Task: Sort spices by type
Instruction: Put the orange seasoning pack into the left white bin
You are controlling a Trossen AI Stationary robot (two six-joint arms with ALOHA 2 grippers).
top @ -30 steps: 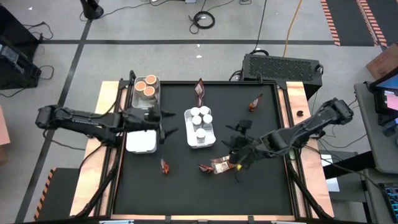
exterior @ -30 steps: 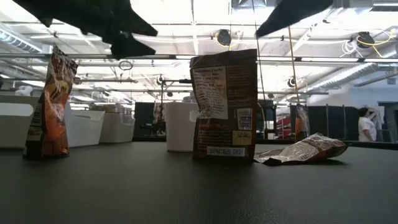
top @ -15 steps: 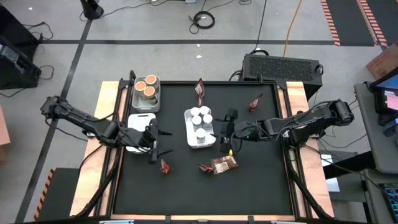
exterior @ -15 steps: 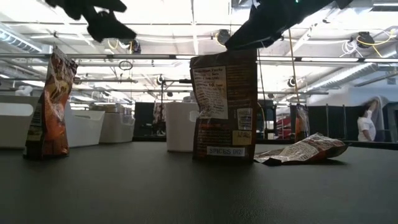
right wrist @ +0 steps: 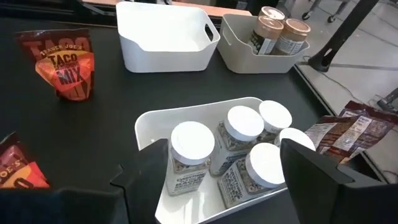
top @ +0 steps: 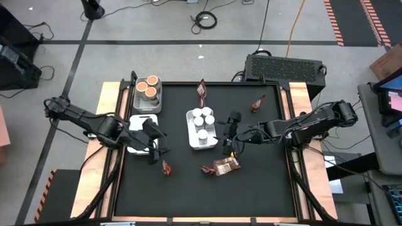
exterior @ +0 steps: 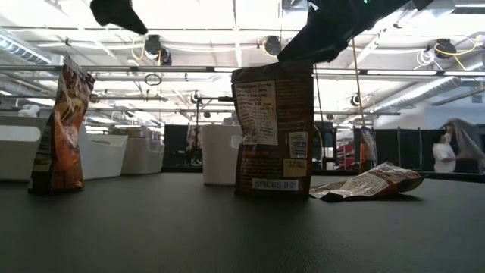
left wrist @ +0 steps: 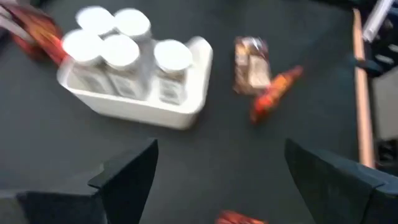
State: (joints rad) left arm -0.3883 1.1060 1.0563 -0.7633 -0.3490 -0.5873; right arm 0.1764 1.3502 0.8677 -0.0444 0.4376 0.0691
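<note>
Several white-capped jars [right wrist: 239, 134] stand in a white tray [top: 201, 142] at mid-table. Three orange-topped tubs [top: 149, 86] sit in a grey tray at the far left. Reddish packets are scattered: one [top: 166, 168] near left, two [top: 226, 165] near the middle, one [top: 201, 91] at the far edge, one [top: 257, 103] at the far right. My left gripper [top: 157, 150] hangs open above the table beside the empty white tray [top: 139, 149]. My right gripper [top: 227, 135] is open just right of the jar tray, pointing at it. Neither has anything between its fingers.
The empty white tray [right wrist: 168, 37] lies left of the jar tray, partly under my left arm. In the low view one packet [exterior: 273, 129] stands upright mid-table, another [exterior: 64, 129] stands at the left, and one [exterior: 371, 182] lies flat. A person shows far behind the table.
My left gripper has swung from over the empty tray toward the table's near edge, rising and tipping. My right gripper has drawn back from the near-middle packets toward the far edge and the jar tray, then stayed still. No spice has moved.
</note>
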